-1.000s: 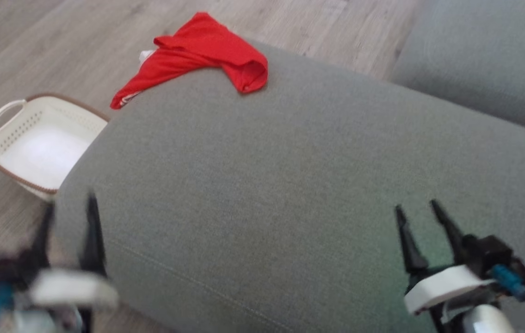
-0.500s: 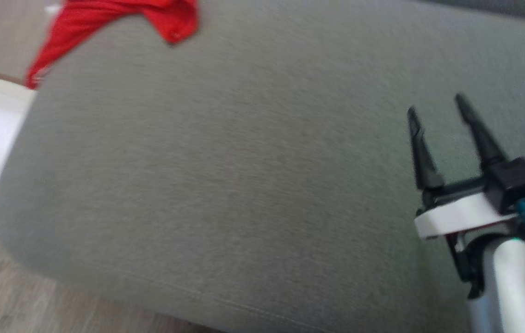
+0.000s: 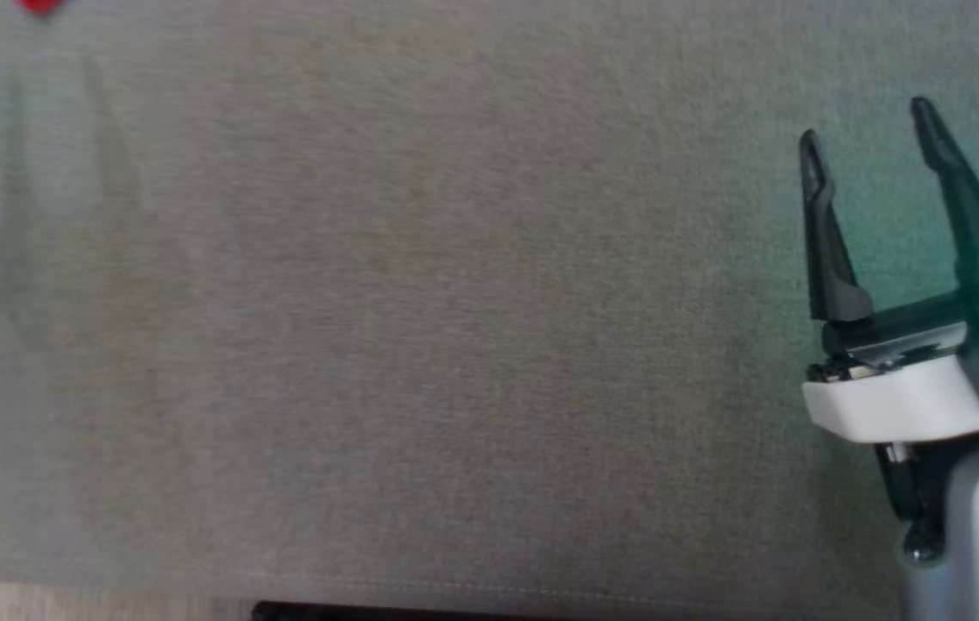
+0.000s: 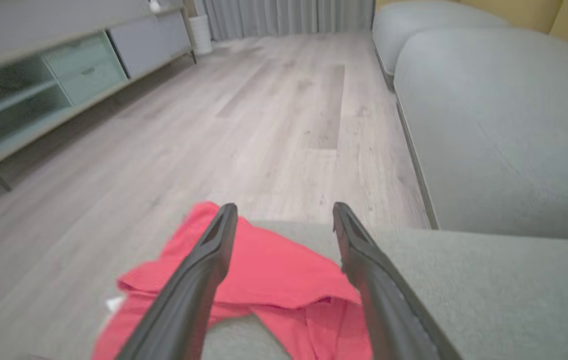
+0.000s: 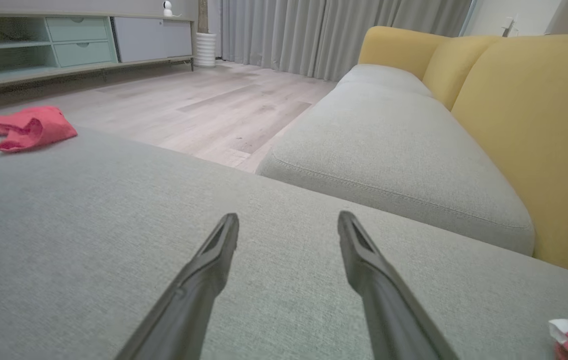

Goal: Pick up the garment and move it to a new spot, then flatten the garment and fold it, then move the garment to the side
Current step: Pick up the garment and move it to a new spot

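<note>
Grey cushion (image 4: 464, 300), red garment (image 4: 273, 270) at edge

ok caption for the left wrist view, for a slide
Open left gripper aimed at a crumpled red garment lying at the edge of a grey cushion.

red garment (image 4: 273, 270), grey cushion (image 3: 420, 328), yellow sofa back (image 5: 529, 125), pale wood floor (image 4: 213, 130)

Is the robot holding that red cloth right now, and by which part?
Nothing is held. The left gripper is open, pointed at the red garment; the right gripper is open above the grey cushion.
</note>
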